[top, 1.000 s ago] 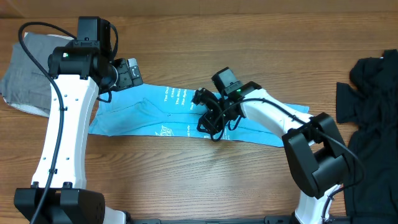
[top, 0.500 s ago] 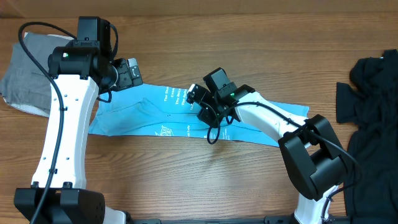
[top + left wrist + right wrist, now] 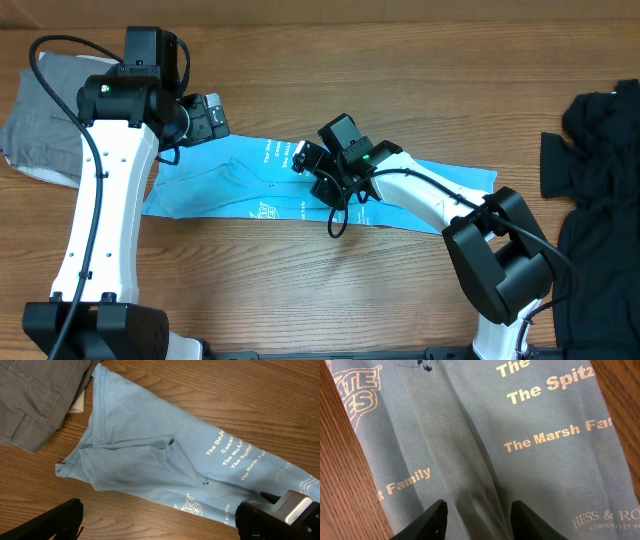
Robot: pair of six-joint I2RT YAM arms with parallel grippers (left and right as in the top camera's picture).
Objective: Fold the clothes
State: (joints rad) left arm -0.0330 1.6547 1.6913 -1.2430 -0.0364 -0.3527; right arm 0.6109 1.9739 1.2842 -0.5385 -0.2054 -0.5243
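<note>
Your light blue cotton T-shirt with white lettering lies folded into a long strip across the middle of the wooden tabletop. Your left end effector hangs over its left end, fingers wide apart. Your right end effector straddles a raised fold mid-shirt; you cannot tell whether it pinches it.

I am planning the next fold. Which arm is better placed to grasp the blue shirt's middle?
Right, likely. The right pincer hangs over the middle of the T-shirt, fingers either side of a crease. The left pincer is open near the shirt's left end, by the grey garment.
</note>
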